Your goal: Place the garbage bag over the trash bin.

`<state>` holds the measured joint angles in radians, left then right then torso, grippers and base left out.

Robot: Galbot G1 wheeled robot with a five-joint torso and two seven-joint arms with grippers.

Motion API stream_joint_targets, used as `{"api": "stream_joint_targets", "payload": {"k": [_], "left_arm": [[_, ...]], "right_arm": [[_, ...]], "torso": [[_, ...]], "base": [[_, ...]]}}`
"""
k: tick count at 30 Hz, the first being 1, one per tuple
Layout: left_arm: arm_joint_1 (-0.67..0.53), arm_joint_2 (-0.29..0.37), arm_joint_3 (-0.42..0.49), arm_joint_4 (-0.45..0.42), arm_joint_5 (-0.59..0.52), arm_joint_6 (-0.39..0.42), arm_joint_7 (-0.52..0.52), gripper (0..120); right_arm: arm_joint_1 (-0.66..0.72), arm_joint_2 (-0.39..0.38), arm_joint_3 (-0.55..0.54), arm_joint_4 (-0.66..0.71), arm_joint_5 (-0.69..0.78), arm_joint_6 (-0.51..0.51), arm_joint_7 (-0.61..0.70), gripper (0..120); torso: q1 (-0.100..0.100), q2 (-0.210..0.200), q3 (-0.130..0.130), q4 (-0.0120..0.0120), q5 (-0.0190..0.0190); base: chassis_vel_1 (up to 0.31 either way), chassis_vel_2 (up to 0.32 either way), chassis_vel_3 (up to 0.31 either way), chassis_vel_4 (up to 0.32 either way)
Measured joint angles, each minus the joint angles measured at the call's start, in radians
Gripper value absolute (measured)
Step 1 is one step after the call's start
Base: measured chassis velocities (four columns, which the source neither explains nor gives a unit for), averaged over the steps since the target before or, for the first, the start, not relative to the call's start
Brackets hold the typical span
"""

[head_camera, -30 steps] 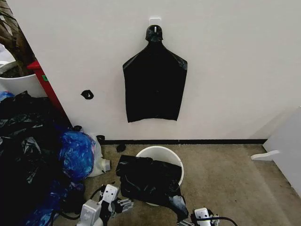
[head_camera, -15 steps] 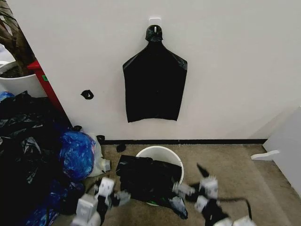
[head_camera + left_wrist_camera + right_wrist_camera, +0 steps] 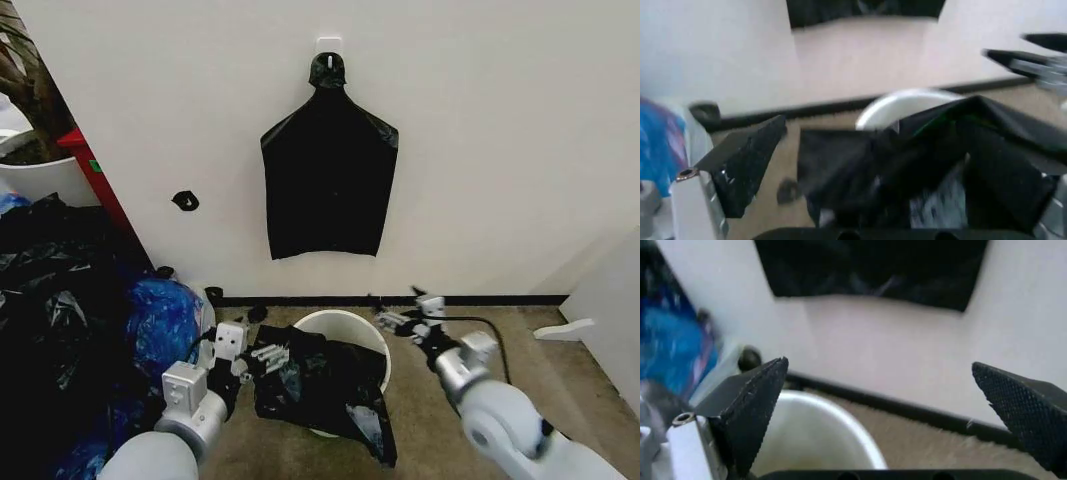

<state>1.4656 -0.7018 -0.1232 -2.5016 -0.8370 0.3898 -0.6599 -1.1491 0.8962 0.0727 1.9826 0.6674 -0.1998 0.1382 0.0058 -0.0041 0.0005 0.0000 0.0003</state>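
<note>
Heap of black and blue bags (image 3: 70, 330) at 9 o'clock; the left gripper (image 3: 268, 358) sits at the left edge of the garbage bag (image 3: 325, 385), fingers spread, whether pinching plastic I cannot tell; the bag drapes over the near half of the trash bin (image 3: 345, 325); at the bin's 2 o'clock rim the right gripper (image 3: 395, 318) hovers wide open, holding nothing; 1 flat black bag (image 3: 328, 175) hangs on the wall at 12 o'clock.

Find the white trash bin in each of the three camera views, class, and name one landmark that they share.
Head view: the trash bin stands low at centre, the garbage bag draped over its front.
Left wrist view: its rim curves behind the bag's black folds.
Right wrist view: its rim lies between the open fingers.
Shared landmark: the black baseboard strip along the wall.
</note>
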Motion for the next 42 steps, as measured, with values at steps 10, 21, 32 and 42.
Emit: {"api": "stream_joint_targets", "payload": {"k": [10, 21, 32, 42], "left_arm": [[0.076, 0.033, 0.008, 0.001, -0.023, 0.066, -0.050, 100], [0.089, 0.011, 0.020, 0.001, -0.023, 0.071, -0.064, 100], [0.077, -0.002, 0.021, 0.001, -0.021, 0.064, -0.072, 100], [0.081, -0.019, 0.022, 0.002, -0.017, 0.059, -0.076, 100]], "right_arm": [[0.110, 0.055, -0.063, -0.126, 0.030, -0.215, -0.072, 97], [0.170, 0.088, -0.107, -0.170, 0.023, -0.356, -0.003, 55], [0.164, 0.098, -0.122, -0.151, 0.072, -0.372, 0.136, 17], [0.037, 0.145, -0.104, -0.003, 0.320, -0.154, 0.673, 5]], "torso": [[0.000, 0.000, 0.000, -0.0003, 0.0000], [0.000, 0.000, 0.000, -0.0004, -0.0003], [0.000, 0.000, 0.000, -0.0003, -0.0002], [0.000, 0.000, 0.000, -0.0004, -0.0003]], "base": [[0.000, 0.000, 0.000, 0.000], [0.000, 0.000, 0.000, 0.000], [0.000, 0.000, 0.000, 0.000], [0.000, 0.000, 0.000, 0.000]]}}
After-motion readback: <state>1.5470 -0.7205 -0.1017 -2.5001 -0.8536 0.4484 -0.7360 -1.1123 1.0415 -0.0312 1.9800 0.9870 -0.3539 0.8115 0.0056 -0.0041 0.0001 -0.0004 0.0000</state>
